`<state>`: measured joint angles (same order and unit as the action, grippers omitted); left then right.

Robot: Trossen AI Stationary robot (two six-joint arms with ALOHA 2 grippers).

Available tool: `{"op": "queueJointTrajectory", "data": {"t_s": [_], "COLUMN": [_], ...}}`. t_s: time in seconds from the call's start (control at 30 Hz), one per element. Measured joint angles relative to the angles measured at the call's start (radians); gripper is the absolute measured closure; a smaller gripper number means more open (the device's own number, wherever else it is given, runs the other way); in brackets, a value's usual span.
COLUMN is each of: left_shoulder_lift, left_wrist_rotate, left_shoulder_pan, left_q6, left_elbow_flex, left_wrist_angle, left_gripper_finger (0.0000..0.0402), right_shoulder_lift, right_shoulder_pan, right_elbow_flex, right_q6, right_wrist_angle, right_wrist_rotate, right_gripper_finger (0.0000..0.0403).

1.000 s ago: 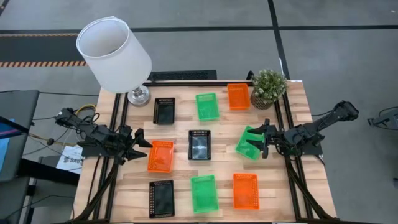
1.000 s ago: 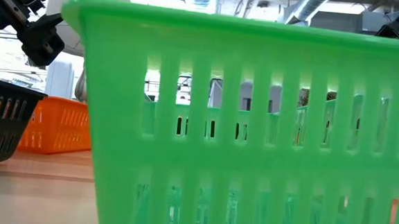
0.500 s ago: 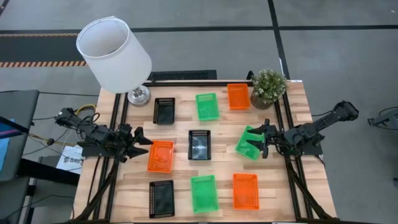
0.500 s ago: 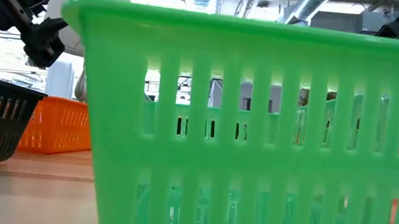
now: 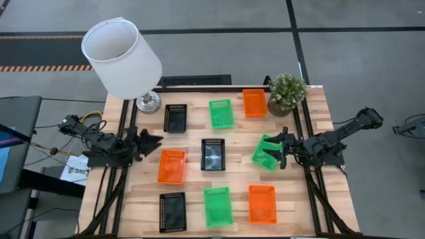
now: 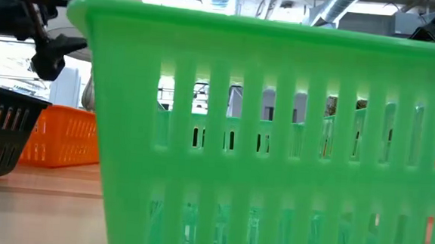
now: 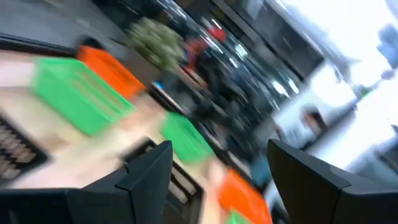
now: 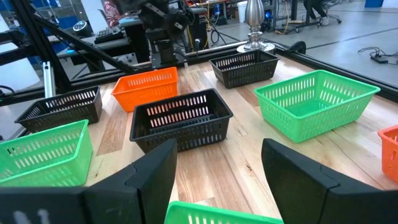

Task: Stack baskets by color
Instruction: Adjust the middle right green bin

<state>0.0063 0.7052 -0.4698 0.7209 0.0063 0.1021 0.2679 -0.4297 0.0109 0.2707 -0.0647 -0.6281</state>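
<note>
Several small mesh baskets in orange, green and black lie spread singly over the wooden table [image 5: 149,199], each flat on its base. My left gripper [image 5: 151,141] hovers open at the table's left edge, between a black basket [image 5: 175,118] and an orange basket [image 5: 171,166]; its fingers [image 7: 149,171] hold nothing. My right gripper [image 5: 276,150] stands open at the right edge, over the right end of a skewed green basket [image 5: 264,151]. That basket's rim [image 8: 217,213] shows low between the fingers. I see no touch there.
A white-shaded lamp [image 5: 121,58] stands at the far left corner and a potted plant [image 5: 287,93] at the far right. A black basket [image 5: 213,154] sits mid-table. In the low view the near green basket [image 6: 277,141] fills most of the sight.
My left gripper has swung its fingers from the orange basket toward the table's far edge and rolled about its wrist, staying open. No basket has moved.
</note>
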Motion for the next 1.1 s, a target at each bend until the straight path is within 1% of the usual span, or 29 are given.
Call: {"op": "queueJointTrajectory", "data": {"t_s": [0.07, 0.13, 0.27, 0.37, 0.53, 0.73, 0.97, 1.1], "left_shoulder_lift": [0.000, 0.000, 0.000, 0.000, 0.000, 0.000, 0.000, 0.000], "left_wrist_rotate": [0.083, 0.137, 0.164, 0.137, 0.054, 0.013, 0.012, -0.013], "left_shoulder_pan": [0.001, 0.000, 0.000, 0.000, 0.000, 0.000, 0.000, 0.000], "left_q6": [0.035, 0.036, 0.054, 0.069, -0.020, -0.046, -0.061, -0.074], "left_elbow_flex": [0.000, 0.000, 0.000, 0.000, 0.004, 0.068, 0.144, 0.188], "left_wrist_angle": [0.003, 0.003, 0.039, 0.138, 0.326, 0.333, 0.326, 0.327], "left_gripper_finger": [0.0150, 0.0150, 0.0150, 0.0150, 0.0150, 0.0150, 0.0150, 0.0150], "right_shoulder_lift": [0.000, 0.000, 0.000, 0.000, 0.000, 0.000, 0.000, 0.000], "right_shoulder_pan": [0.000, 0.000, 0.000, 0.000, 0.000, 0.000, 0.000, 0.000], "right_elbow_flex": [0.000, 0.000, 0.000, 0.000, 0.000, 0.000, 0.000, 0.000], "right_q6": [0.000, 0.000, 0.000, 0.000, 0.000, 0.000, -0.040, -0.040], "right_wrist_angle": [0.000, 0.000, 0.000, 0.000, 0.000, 0.000, 0.000, 0.000], "right_wrist_rotate": [0.000, 0.000, 0.000, 0.000, 0.000, 0.000, 0.000, 0.000], "right_gripper_finger": [0.0144, 0.0144, 0.0144, 0.0144, 0.0144, 0.0144, 0.0144, 0.0144]}}
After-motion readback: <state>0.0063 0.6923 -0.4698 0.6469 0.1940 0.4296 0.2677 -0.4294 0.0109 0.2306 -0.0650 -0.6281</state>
